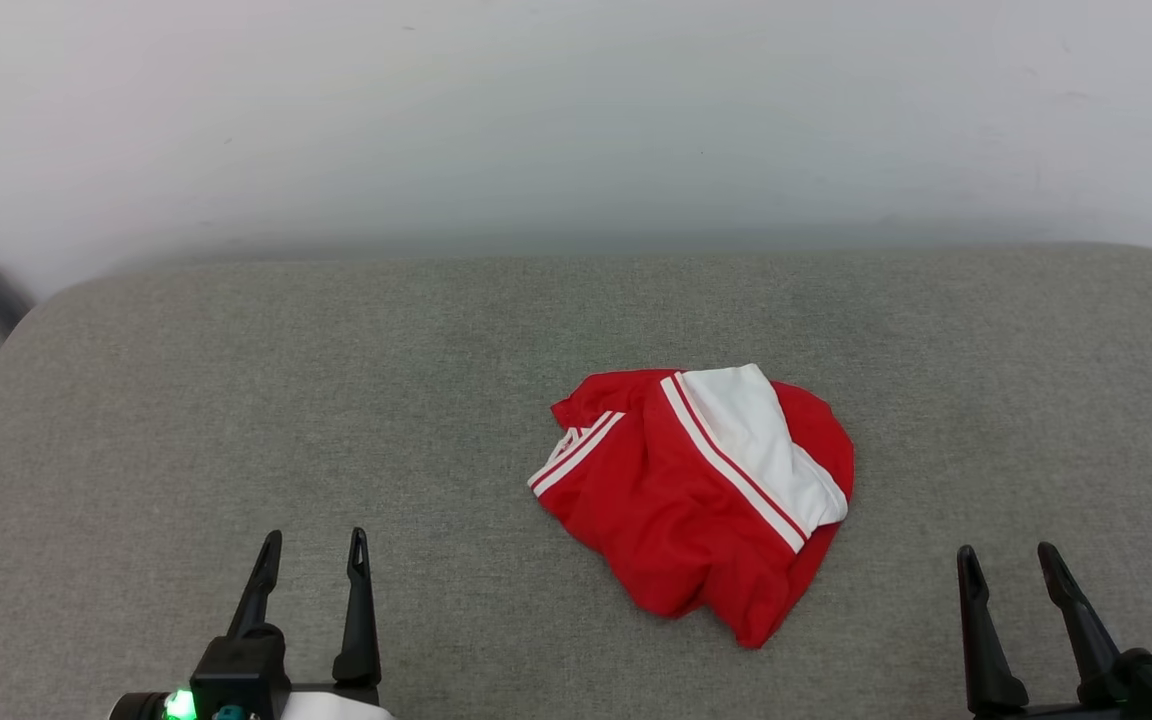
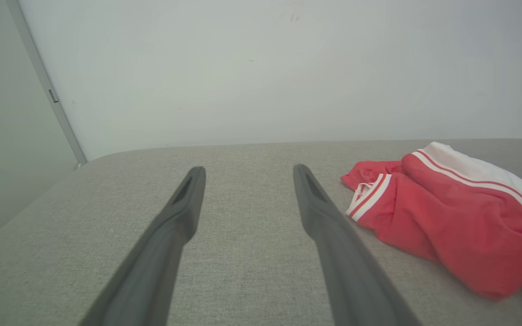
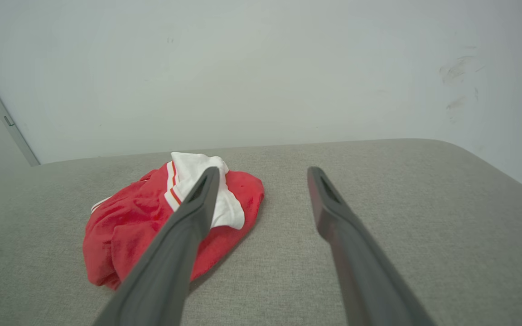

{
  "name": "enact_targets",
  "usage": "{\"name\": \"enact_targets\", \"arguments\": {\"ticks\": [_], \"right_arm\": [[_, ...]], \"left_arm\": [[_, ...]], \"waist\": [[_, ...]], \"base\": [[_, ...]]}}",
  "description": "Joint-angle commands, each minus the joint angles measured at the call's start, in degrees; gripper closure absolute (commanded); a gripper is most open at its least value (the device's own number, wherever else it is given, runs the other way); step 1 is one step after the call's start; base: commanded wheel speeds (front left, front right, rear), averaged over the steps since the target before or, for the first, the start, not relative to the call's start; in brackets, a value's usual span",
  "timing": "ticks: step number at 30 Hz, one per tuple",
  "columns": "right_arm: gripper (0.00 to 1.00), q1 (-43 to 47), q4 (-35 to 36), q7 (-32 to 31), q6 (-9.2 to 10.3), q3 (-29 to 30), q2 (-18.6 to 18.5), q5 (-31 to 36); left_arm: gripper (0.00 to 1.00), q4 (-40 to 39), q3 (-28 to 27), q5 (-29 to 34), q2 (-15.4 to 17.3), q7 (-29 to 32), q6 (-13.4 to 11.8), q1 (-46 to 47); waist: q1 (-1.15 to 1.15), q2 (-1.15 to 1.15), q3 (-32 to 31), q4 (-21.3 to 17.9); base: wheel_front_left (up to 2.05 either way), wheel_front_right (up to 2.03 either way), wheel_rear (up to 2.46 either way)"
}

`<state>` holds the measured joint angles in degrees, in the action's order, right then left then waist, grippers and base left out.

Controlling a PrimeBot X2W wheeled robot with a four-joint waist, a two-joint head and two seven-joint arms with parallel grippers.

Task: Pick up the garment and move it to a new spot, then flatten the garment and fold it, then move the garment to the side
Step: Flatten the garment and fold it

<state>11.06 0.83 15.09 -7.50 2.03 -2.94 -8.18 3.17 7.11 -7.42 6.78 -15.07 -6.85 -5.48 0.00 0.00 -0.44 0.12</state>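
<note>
Fingers of your left gripper (image 1: 316, 535) point forward, spread apart and empty, well to the left of the garment (image 1: 676, 500). Your right gripper (image 1: 1004, 549) mirrors it (equally spread, gripping nothing) on the garment's right. The garment lies crumpled on the grey cushion (image 1: 236, 400), untouched. Your left wrist view catches its striped trim (image 2: 369, 197); the right wrist view shows the white sleeve (image 3: 188, 165) draped on top.

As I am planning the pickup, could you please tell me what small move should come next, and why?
Probably ease the right pincer forward and leftward toward the shirt. It lies crumpled on the cushion, untouched; this pincer and the left pincer both stand open, apart from it, the right looking slightly nearer.
</note>
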Motion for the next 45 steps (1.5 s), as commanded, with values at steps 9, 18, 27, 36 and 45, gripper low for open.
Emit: {"name": "enact_targets", "arguments": {"ticks": [9,18,27,36,45], "right_arm": [[0.00,0.8,-0.1,0.1,0.02,-0.3,0.1,-0.4],[0.00,-0.3,1.1,0.1,0.02,1.0,0.1,-0.7],[0.00,-7.3,5.9,0.1,0.02,4.5,0.1,2.0],[0.00,-21.7,8.0,0.1,0.02,1.9,-0.9,9.8],[0.00,-40.6,-9.4,-8.4,0.02,-14.4,-14.1,3.3]], "left_arm": [[0.00,0.6,-2.5,1.4,-1.6,-0.1,2.6,-0.9],[0.00,1.5,-3.9,2.3,-2.9,-0.2,4.3,-0.6],[0.00,2.1,-5.0,2.8,-3.4,-0.2,5.1,0.1],[0.00,2.0,-5.2,3.0,-3.7,-0.2,5.8,1.8],[0.00,1.6,-5.5,2.6,-3.9,-0.2,5.6,3.8]], "waist": [[0.00,0.00,-0.1,0.0],[0.00,0.00,-0.4,0.3],[0.00,0.00,0.0,0.9],[0.00,0.00,2.6,1.5],[0.00,0.00,6.6,1.8]], "base": [[0.00,0.00,0.00],[0.00,0.00,0.00],[0.00,0.00,0.00],[0.00,0.00,0.00],[0.00,0.00,0.00]]}}
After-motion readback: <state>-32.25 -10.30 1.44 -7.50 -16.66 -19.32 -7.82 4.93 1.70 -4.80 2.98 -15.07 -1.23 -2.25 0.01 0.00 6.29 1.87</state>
